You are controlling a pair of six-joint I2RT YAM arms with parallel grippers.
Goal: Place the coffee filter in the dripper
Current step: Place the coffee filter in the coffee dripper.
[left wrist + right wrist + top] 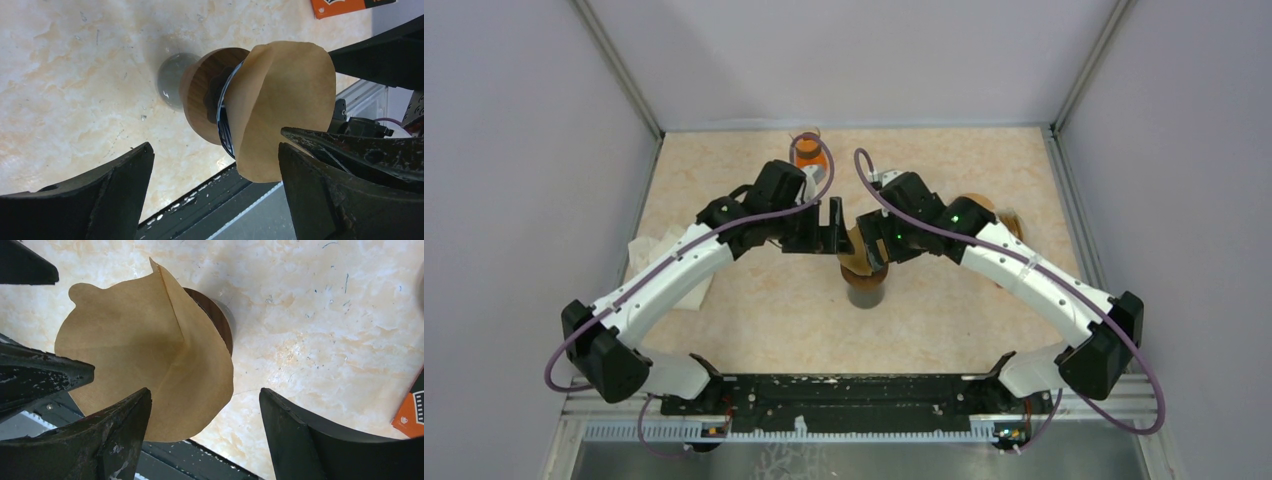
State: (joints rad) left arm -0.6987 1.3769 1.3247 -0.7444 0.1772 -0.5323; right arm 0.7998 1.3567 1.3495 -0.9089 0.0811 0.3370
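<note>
The dripper stands at the table's middle, with a wooden collar on a grey base. The brown paper coffee filter sits opened as a cone in the dripper's top; it also shows in the right wrist view and in the top view. My left gripper is open and empty, and its right finger is close beside the filter's rim. My right gripper is open and empty, and its left finger lies over the filter's lower edge.
An orange packet lies to the right of the dripper, seen in the left wrist view and the right wrist view. A white cloth lies at the left. Brown items sit behind the right arm. A black rail runs along the near edge.
</note>
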